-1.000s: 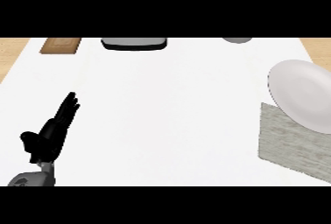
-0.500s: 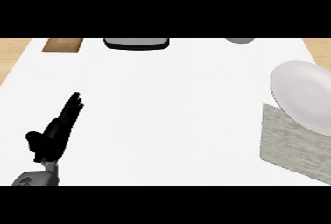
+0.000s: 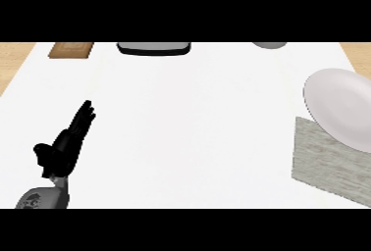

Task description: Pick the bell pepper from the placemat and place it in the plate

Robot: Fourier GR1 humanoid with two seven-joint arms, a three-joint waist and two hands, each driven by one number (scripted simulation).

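Currently only 1 hand is seen: the left hand [image 3: 64,147], low at the view's left, fingers straight and relaxed, nothing held. The right hand is not shown. No bell pepper is visible; the placemat [image 3: 330,164] at the right edge looks bare where shown, partly cut off by the frame. The plate [image 3: 340,110] overlaps the placemat's far corner. Both lie well apart from the left hand, across open counter [image 3: 196,122]. A right-side reach is judged shorter.
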